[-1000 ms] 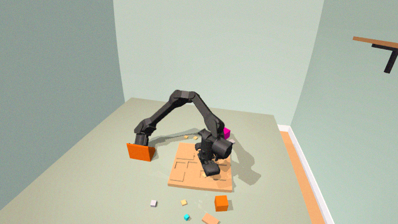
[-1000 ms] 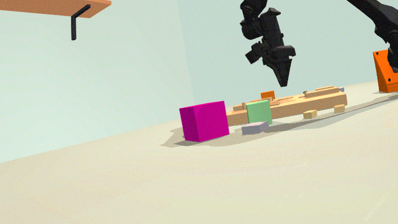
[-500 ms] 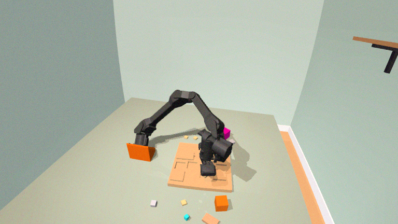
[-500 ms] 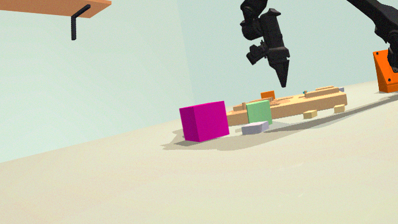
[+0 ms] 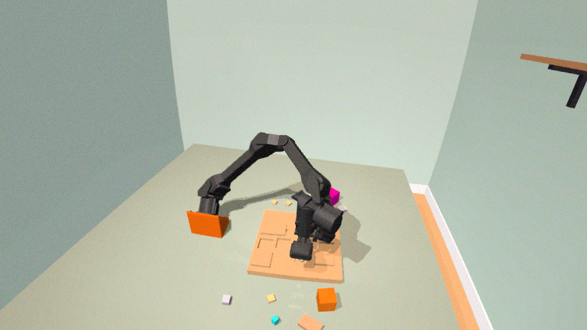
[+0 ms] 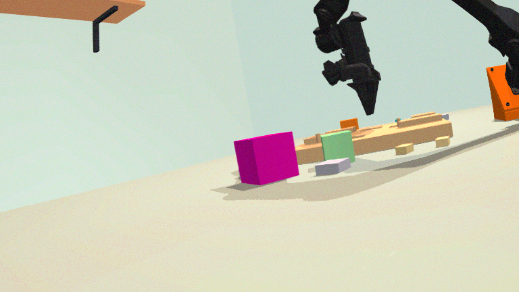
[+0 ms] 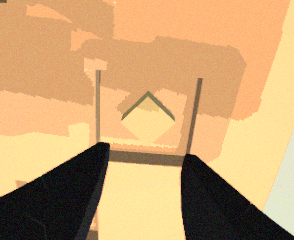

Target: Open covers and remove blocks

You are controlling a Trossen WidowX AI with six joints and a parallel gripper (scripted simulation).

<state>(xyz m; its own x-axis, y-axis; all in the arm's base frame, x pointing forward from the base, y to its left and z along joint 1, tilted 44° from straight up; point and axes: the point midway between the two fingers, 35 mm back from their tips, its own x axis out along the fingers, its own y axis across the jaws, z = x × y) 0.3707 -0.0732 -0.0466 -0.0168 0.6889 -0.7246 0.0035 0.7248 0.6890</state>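
Note:
The wooden puzzle board (image 5: 277,273) (image 6: 401,138) (image 7: 244,160) lies flat. A yellow block (image 7: 148,120) sits in its square well, turned so it looks like a diamond, inside a U-shaped rail. My gripper (image 6: 369,111) (image 7: 146,158) is partly open and empty, above the board; its fingertips are hidden in the top view. Raised cover plates show at the board's back left (image 5: 272,222) and front left (image 5: 261,259); the arm hides part of the right side. Yellow blocks lie on the table in front (image 5: 270,298) and behind (image 5: 274,202) (image 5: 288,202).
An orange cube (image 5: 326,299), a wooden plate (image 5: 310,322), a small cyan cube (image 5: 275,319) and a pale block (image 5: 226,299) lie in front of the board. A magenta cube (image 5: 333,196) (image 6: 267,159), a green block (image 6: 337,146) and a lavender block (image 6: 332,166) stand beyond it.

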